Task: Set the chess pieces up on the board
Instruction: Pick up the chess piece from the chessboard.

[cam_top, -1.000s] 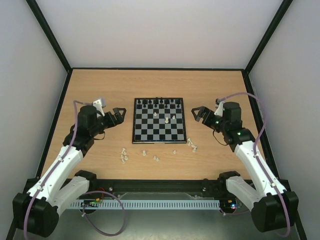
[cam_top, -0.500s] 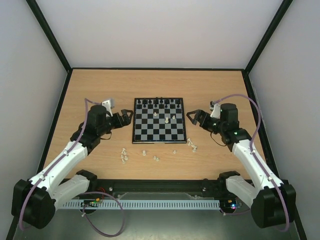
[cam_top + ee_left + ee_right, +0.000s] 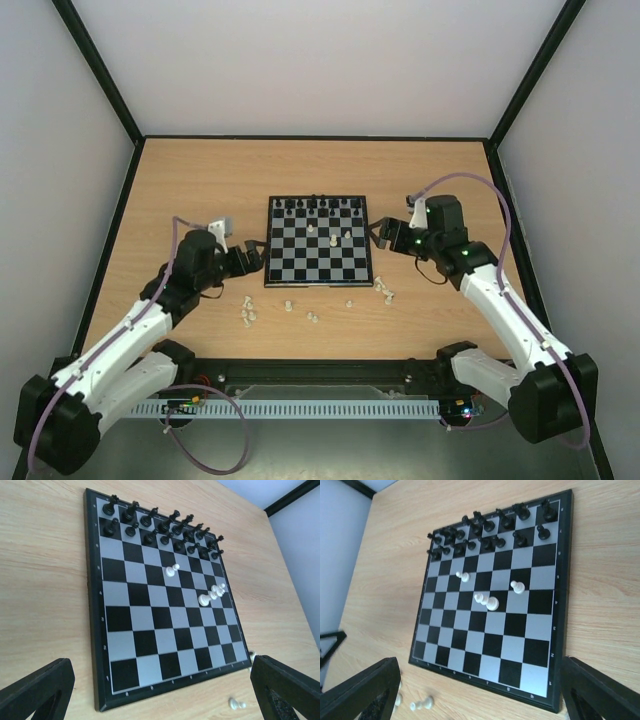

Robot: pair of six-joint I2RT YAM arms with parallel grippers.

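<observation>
Two hands flank the board (image 3: 300,268), which lies square on the wooden counter (image 3: 200,180) about midway between the arms; the left hand (image 3: 252,255) sits just off the board's left edge, toward its near corner, and the right hand (image 3: 380,236) sits just off the right edge, roughly halfway along it. The left hand is spread wide and holds nothing; in its wrist view the black fingers (image 3: 37,690) show only at the two lower corners, with the whole board between them. The right hand is also spread wide and grips nothing; its fingers (image 3: 365,692) sit at the lower corners of its own view, the board ahead of them. Of the cream-white chess pieces (image 3: 311,229), a few stand on the board's middle ranks; the left wrist view shows a lone piece (image 3: 171,570) and a tight cluster (image 3: 212,594) nearer the right side; neither hand touches them. The rest lie scattered on the counter just past the board's near edge; one small group (image 3: 247,310) lies below the left corner, another group (image 3: 384,291) beside the right corner, and single ones between; whether they stand or lie is too small to tell. Black figures (image 3: 318,206) fill the two far ranks.
</observation>
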